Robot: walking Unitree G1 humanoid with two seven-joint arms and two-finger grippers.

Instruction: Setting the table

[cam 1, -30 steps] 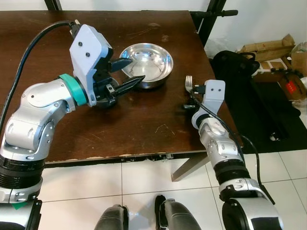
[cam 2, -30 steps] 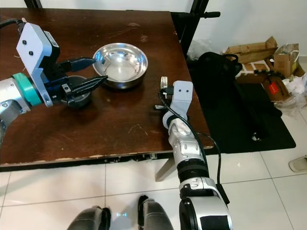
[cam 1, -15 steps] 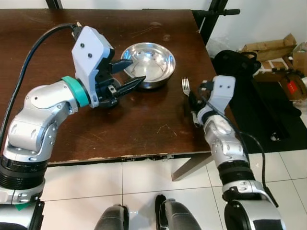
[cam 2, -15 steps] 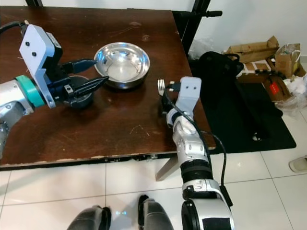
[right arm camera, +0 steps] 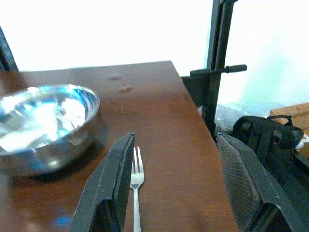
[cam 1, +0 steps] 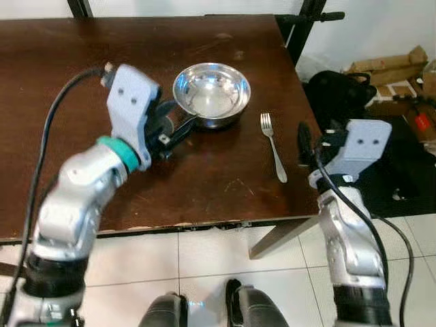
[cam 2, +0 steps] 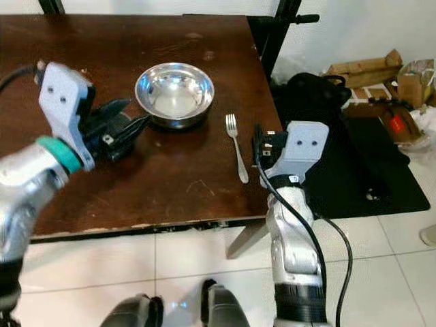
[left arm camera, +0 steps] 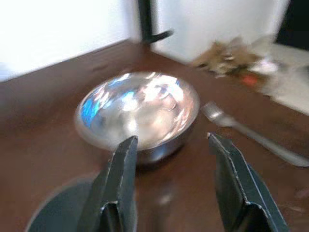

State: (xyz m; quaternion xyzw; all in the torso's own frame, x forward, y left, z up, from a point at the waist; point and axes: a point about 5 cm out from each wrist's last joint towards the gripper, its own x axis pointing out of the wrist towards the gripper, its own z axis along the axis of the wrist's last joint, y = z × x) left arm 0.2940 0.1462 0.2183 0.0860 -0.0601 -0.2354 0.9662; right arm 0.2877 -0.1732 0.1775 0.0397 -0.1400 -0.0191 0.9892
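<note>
A shiny steel bowl [cam 1: 211,92] stands on the dark wooden table [cam 1: 204,184]. Just to its right a steel fork [cam 1: 272,145] lies flat, tines pointing away from me. My right gripper [cam 1: 304,144] hovers at the table's right edge, a short way right of the fork, open with nothing between its fingers [right arm camera: 114,186]. The fork [right arm camera: 136,186] rests on the wood beyond them. My left gripper [cam 2: 133,116] is open just left of the bowl [left arm camera: 140,113], its tips close to the rim. It sits over a small dark round dish [cam 2: 122,133].
Off the table's right side, a black bag [cam 1: 354,102] and cardboard boxes [cam 1: 388,65] lie on the floor. A black stand [cam 1: 303,27] rises at the far right corner. The near half of the table is bare wood, with white tiles [cam 1: 204,272] below its front edge.
My right gripper has let go of the fork and drawn back to the table's right edge; the fork now lies flat. The left arm has pulled back slightly, and the camera has shifted.
</note>
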